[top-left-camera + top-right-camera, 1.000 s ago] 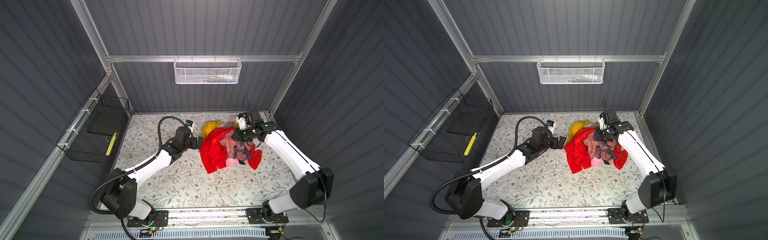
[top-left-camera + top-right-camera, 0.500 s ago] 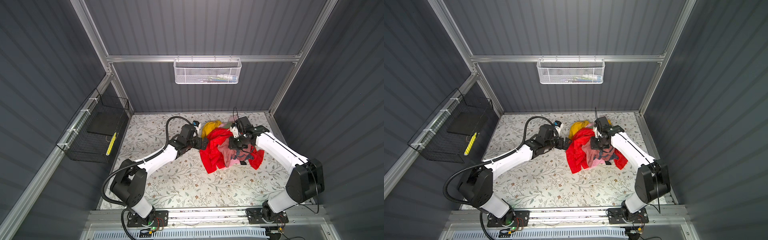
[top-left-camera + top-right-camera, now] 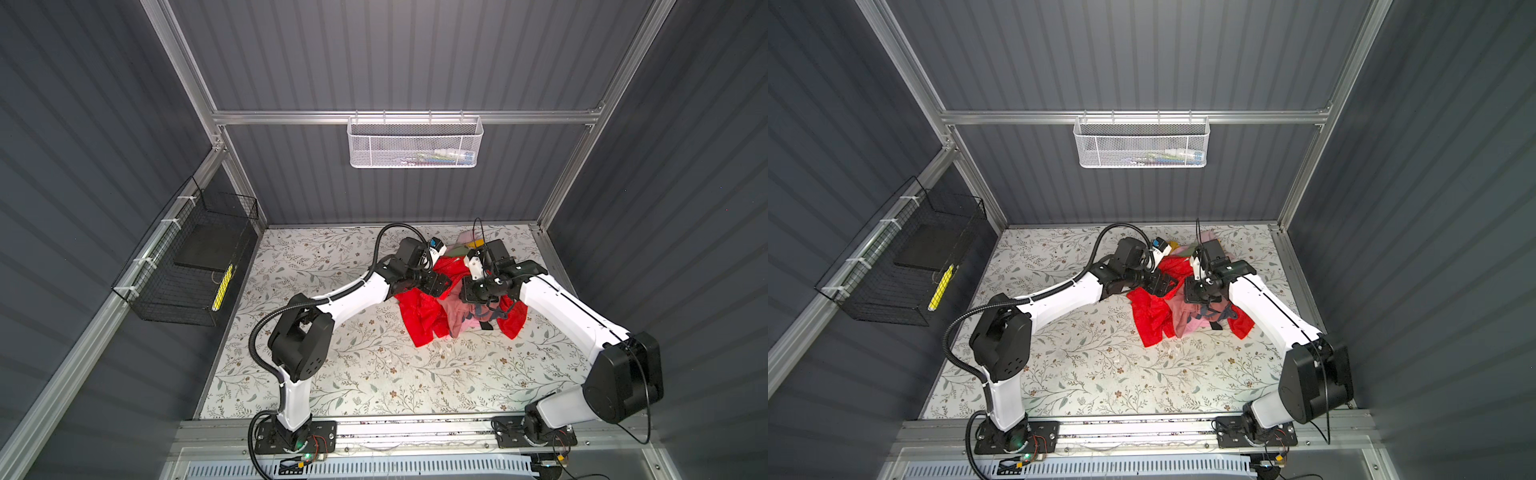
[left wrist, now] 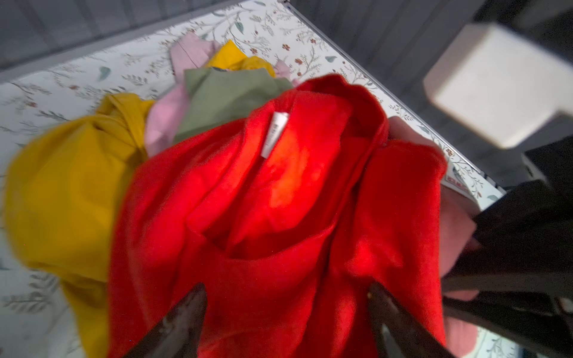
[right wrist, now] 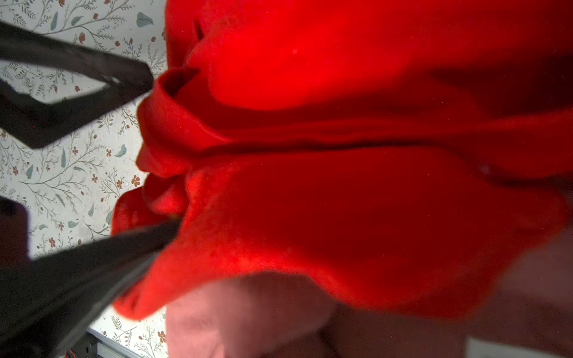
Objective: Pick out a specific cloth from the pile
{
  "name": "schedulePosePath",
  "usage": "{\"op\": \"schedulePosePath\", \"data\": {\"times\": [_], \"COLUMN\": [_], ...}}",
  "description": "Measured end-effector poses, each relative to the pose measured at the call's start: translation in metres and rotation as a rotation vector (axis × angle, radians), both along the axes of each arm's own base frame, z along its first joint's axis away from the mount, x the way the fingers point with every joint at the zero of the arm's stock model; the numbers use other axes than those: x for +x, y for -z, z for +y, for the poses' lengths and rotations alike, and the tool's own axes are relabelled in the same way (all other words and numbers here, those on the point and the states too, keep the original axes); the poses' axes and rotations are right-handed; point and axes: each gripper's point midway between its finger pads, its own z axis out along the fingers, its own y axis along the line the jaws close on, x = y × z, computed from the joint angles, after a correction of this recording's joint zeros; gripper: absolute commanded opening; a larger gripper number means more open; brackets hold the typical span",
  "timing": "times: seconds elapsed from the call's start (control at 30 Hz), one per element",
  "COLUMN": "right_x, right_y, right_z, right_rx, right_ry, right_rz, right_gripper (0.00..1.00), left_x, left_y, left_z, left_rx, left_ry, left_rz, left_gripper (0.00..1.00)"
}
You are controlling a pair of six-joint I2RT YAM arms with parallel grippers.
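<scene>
Floral-printed table [image 3: 374,365] covers the floor of a grey-walled enclosure. A white mesh basket [image 3: 415,143] hangs on the back wall and a black wire basket [image 3: 195,266] on the left wall. Toward the back right of the table lies the pile [image 3: 419,320], mostly a bright red garment [image 3: 1150,316] that spreads to both sides of the heap.

Both white arms reach in from the front rail and meet over the pile. The left gripper [image 4: 286,294] has its jaws well apart, set astride a fold of the red garment without clamping it. Its dark fingers [image 5: 93,80] show in the right wrist view at the red garment's edge. The right gripper [image 3: 471,293] stands just beside it, over the middle of the heap. Its jaws are closed on the cloth [image 3: 455,313], though fabric hides the fingertips themselves.

The cloth, dusty salmon pink, hangs from that grip down between the red folds on the near side of the pile, as both top views show. Grey-blue bands [image 3: 484,311] lie at its right.

Behind the red garment lie a mustard yellow piece [image 4: 62,192], an olive green piece [image 4: 223,99] and a light pink piece [image 4: 161,124]. A white label [image 4: 274,133] is sewn inside the red garment's neck.
</scene>
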Motion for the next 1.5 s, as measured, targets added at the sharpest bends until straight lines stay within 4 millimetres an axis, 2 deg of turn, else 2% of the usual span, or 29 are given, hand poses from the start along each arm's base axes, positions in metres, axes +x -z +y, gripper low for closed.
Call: {"op": "schedulePosePath", "data": {"times": [0.1,0.2,0.23,0.4,0.57,0.73,0.87,0.97,1.07,1.13,1.17,1.27,1.3,1.33,1.43,1.5], "right_x": [-0.001,-0.005,-0.006,-0.014,-0.022,-0.027,-0.022,-0.015,-0.011,-0.009,-0.008,-0.016,-0.019,-0.022,-0.021,-0.016], "right_y": [-0.007,-0.019,-0.024,-0.059,-0.089,-0.141,-0.182,-0.199,-0.197,-0.192,-0.195,-0.207,-0.203,-0.197,-0.164,-0.136], "right_z": [0.001,0.001,0.001,-0.013,-0.038,-0.059,-0.06,-0.059,-0.059,-0.057,-0.052,-0.039,-0.036,-0.035,-0.03,-0.027], "right_rx": [0.015,0.034,0.04,0.072,0.072,0.092,0.115,0.119,0.11,0.12,0.146,0.232,0.253,0.267,0.29,0.289], "right_ry": [-0.001,-0.006,-0.006,0.02,0.077,0.127,0.116,0.105,0.101,0.091,0.076,0.03,0.022,0.022,0.023,0.035], "right_rz": [-0.015,-0.041,-0.053,-0.139,-0.18,-0.265,-0.311,-0.33,-0.308,-0.292,-0.302,-0.375,-0.382,-0.371,-0.311,-0.242], "right_gripper": [0.0,0.0,0.0,0.0,0.0,0.0,0.01,0.07,0.11,0.18,0.19,0.29,0.3,0.3,0.26,0.35], "left_x": [0.0,0.011,0.015,0.039,0.033,0.031,0.035,0.04,0.045,0.051,0.06,0.09,0.099,0.105,0.116,0.119], "left_y": [0.012,0.02,0.023,0.035,0.028,0.002,-0.031,-0.047,-0.044,-0.034,-0.022,0.052,0.075,0.086,0.079,0.077], "left_z": [-0.01,-0.014,-0.016,-0.035,-0.058,-0.072,-0.083,-0.087,-0.085,-0.081,-0.074,-0.033,-0.019,-0.011,0.004,0.009], "left_rx": [0.024,0.047,0.055,0.098,0.055,-0.026,-0.097,-0.132,-0.139,-0.127,-0.095,0.044,0.075,0.083,0.081,0.094], "left_ry": [0.014,-0.016,-0.026,-0.06,-0.037,-0.013,0.001,-0.006,-0.023,-0.046,-0.086,-0.213,-0.247,-0.264,-0.302,-0.324], "left_rz": [0.017,0.029,0.035,0.065,0.113,0.129,0.092,0.074,0.088,0.105,0.106,0.184,0.214,0.231,0.224,0.214], "left_gripper": [0.4,0.04,0.0,0.0,0.0,0.0,0.0,0.0,0.0,0.0,0.0,0.0,0.0,0.0,0.0,0.0]}}
